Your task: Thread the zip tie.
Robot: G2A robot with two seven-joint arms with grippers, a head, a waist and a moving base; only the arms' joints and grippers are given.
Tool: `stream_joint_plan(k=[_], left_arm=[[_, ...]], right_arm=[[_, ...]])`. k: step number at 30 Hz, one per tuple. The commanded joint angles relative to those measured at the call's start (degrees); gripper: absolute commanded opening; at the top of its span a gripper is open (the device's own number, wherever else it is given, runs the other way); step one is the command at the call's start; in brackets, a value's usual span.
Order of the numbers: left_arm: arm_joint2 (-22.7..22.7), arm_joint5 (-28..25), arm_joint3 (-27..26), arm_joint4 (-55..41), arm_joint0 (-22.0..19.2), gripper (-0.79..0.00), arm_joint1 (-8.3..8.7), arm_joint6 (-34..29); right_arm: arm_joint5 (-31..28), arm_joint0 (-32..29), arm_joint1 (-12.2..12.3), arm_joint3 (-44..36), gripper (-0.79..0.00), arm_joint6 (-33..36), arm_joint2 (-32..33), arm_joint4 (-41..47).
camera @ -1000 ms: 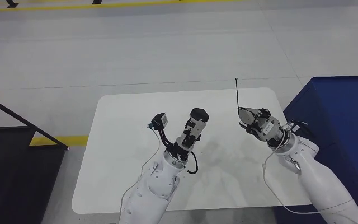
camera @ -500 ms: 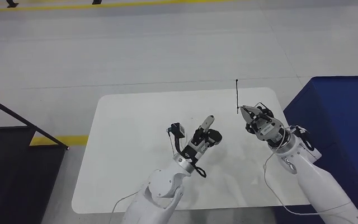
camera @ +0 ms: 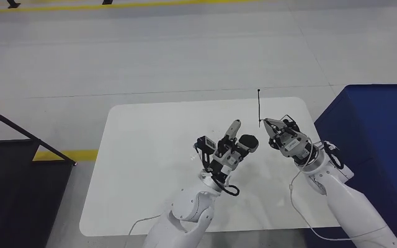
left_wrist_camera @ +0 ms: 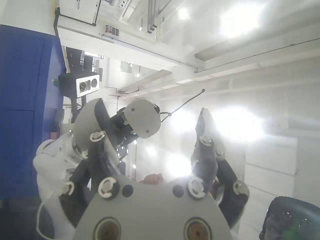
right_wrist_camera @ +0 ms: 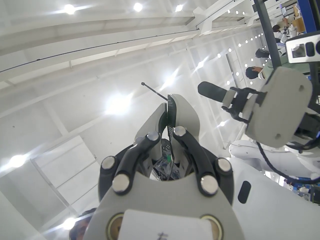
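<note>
Zip tie [camera: 258, 105] juts from right end effector [camera: 266, 122] (clamped).

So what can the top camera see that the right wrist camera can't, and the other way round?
The top view gives you the white table below the arms and the blue box beside it. The right wrist view gives you the ceiling lights overhead, and a close look at the right gripper pinched shut on the zip tie. Both share the zip tie sticking out past the right gripper, with the open left gripper near it.
</note>
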Motion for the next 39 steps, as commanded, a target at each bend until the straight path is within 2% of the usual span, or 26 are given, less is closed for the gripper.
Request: stream_joint_plan(k=[1,2,15,21,33,39], left_arm=[[0.2,-1.9,0.1,-1.6,-0.3,-0.440,-0.30,0.5],[0.3,-2.3,0.3,-2.1,-0.4,-0.459,-0.42,0.8],[1.5,-2.6,1.7,-5.1,-0.6,-0.459,-1.06,-1.0],[1.1,-3.8,1.3,-6.3,-0.6,-0.514,-1.31,-0.8],[1.5,-4.1,1.6,-6.9,-0.7,-0.520,-1.73,-1.7],[1.8,-4.3,1.4,-7.1,-0.8,-0.579,-1.95,-2.2]], right_arm=[[0.0,0.0,0.0,0.0,-0.785,0.0,0.0,0.0],[-0.1,-0.1,0.0,-0.1,-0.785,-0.2,0.0,0.0],[0.4,-1.1,-0.9,-1.2,-0.785,-2.2,0.6,-1.8],[0.4,-1.1,-0.9,-1.2,-0.785,-2.2,0.6,-1.8],[0.4,-1.1,-0.9,-1.2,-0.785,-2.2,0.6,-1.8],[0.4,-1.1,-0.9,-1.2,-0.785,-2.2,0.6,-1.8]])
